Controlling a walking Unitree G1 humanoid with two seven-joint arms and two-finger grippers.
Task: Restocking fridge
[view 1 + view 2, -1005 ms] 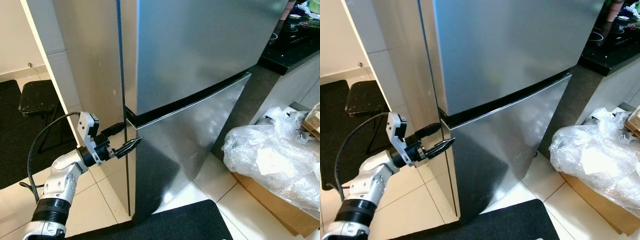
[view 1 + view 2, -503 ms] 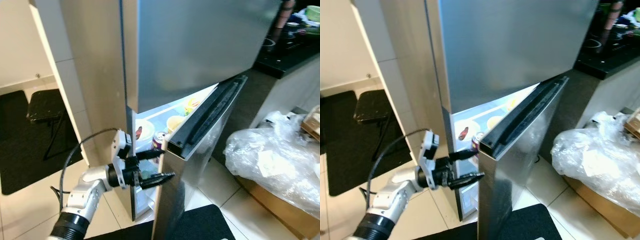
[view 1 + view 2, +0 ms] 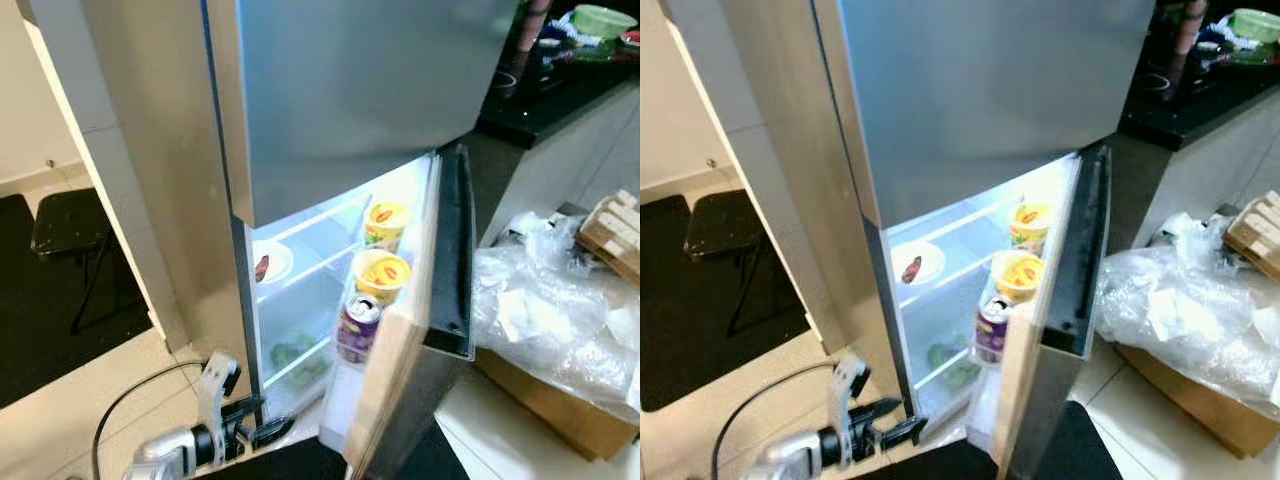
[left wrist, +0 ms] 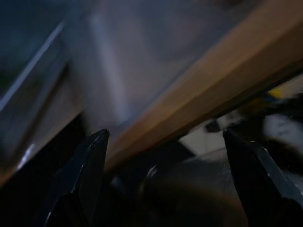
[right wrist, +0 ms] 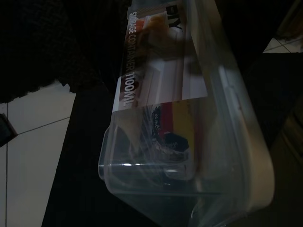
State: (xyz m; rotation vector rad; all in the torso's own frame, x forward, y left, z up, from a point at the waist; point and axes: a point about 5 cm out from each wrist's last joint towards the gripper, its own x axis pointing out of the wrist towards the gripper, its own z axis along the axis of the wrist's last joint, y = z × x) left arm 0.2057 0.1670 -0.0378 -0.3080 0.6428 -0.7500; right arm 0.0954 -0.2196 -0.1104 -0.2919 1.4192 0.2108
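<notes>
**Fridge stands with lower door swung wide, shelves lit**

The fridge [image 3: 340, 100] fills the middle of the scene, its upper door shut and its lower door [image 3: 435, 300] open toward the right, edge-on to the camera. On the far left a black stool [image 3: 65, 220] stands on a dark mat [image 3: 40, 330]. Near, beside the fridge's lower compartment, the left gripper [image 3: 262, 428] hovers well above the tiled floor, its two black fingers [image 4: 90, 156] spread apart with nothing between them.

Inside the lit compartment a white plate [image 3: 270, 262] with something red on it sits on the upper shelf. Below it, greens [image 3: 290, 352] lie in the clear drawer. To the right, the door rack holds two yellow-lidded cups [image 3: 383, 272] standing one behind the other and a purple can [image 3: 356, 325] in front of them.

Right of the door, a heap of clear plastic wrap [image 3: 550, 310] lies over a cardboard box [image 3: 550, 405]. Far right, a black countertop [image 3: 560, 85] carries a green bowl [image 3: 600, 18].

The right gripper's wrist camera looks at a clear plastic storage container [image 5: 189, 118] close up; whether its fingers clasp it, I cannot tell.
</notes>
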